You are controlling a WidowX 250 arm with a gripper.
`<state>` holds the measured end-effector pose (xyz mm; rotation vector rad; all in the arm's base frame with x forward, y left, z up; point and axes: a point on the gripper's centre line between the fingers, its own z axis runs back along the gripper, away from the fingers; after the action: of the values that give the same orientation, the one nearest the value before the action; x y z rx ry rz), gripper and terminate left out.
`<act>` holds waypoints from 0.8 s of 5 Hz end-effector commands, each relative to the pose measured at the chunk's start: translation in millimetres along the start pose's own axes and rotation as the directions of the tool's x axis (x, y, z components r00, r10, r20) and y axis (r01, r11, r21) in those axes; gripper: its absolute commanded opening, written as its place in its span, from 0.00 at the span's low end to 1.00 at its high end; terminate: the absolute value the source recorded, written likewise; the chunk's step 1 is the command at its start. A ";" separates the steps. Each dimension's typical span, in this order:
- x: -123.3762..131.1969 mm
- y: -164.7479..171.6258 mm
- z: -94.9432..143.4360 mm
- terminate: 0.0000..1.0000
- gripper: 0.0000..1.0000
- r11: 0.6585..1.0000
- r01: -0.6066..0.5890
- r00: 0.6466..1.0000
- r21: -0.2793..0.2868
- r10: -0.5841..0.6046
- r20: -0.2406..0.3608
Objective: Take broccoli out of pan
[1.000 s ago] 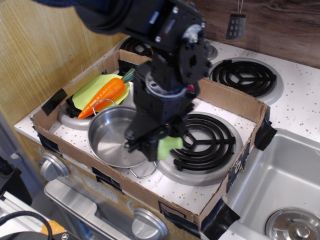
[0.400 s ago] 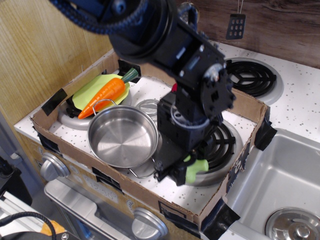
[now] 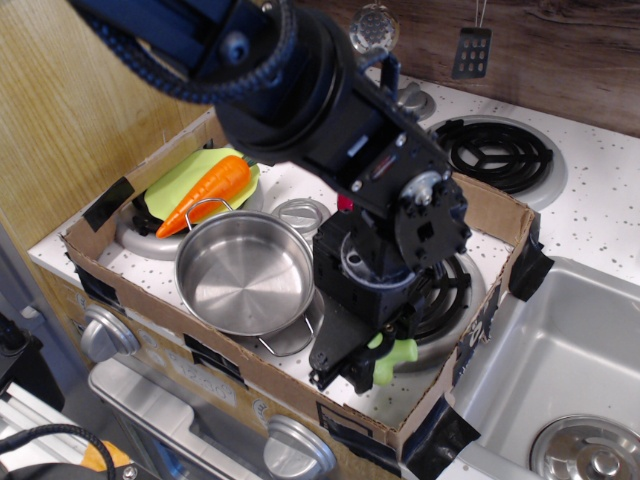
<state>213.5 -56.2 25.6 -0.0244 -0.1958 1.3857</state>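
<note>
- the single arm reached in from the upper left, its thick dark body angled down toward the lower right.
- the black wrist pointed steeply downward.
- the gripper [image 3: 368, 362] sat low at the arm's end, its dark fingers [image 3: 340, 352] closed around the broccoli [image 3: 391, 358].

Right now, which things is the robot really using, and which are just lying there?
Part of the job:
- broccoli, held in the gripper, outside the pan
- pan, empty

Just lying about:
- carrot on the plate
- small lid
- coil burners
- sink
</note>
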 end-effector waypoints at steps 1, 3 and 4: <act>-7.5 -6.4 10.8 0.00 1.00 1.000 0.019 0.999 -0.010 -0.019 0.034; 2.7 -19.2 44.9 0.00 1.00 0.997 0.058 0.991 0.049 -0.064 0.121; 11.8 -30.1 58.6 0.00 1.00 0.993 0.101 0.983 0.052 -0.108 0.150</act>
<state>232.7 -43.2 75.7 0.1723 -0.2575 1.2726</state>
